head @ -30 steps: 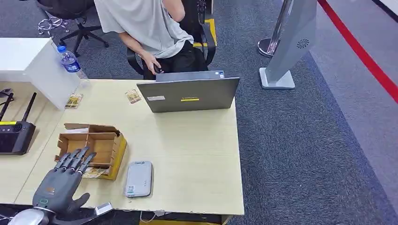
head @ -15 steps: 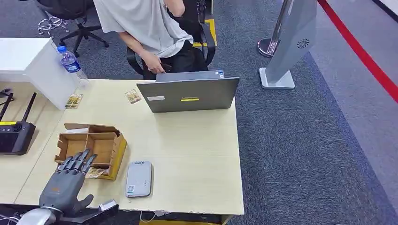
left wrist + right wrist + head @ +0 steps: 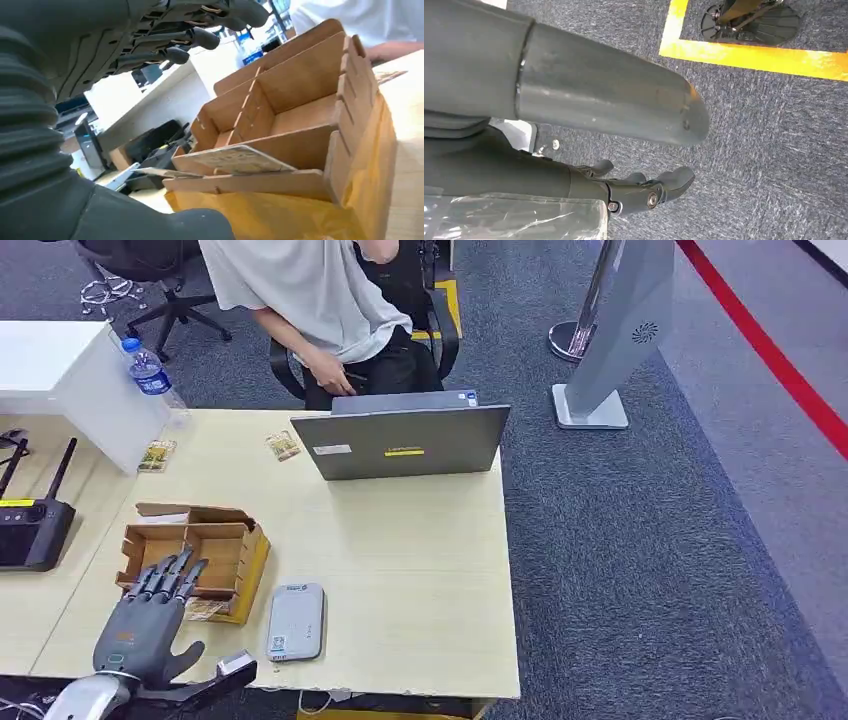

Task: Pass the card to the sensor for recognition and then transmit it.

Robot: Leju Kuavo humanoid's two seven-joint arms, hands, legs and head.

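Reaching for the card
The left hand point(image 3: 143, 625), spread and holding nothing, is hovering at the cardboard box point(image 3: 222, 550); next, pinching the card point(image 3: 235, 159).

Card point(image 3: 205, 609) partly under robot hand point(image 3: 150, 625)

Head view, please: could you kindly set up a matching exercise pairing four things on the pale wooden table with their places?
Things:
1. grey laptop
2. brown cardboard divider box
3. flat grey card sensor
4. clear plastic water bottle with blue cap

Places:
A. just right of the box, near the front edge
B. far edge, in front of the seated person
C. under the fingertips of the left hand
D. far left, beside the white block

Pairs: 1-B, 2-C, 3-A, 4-D
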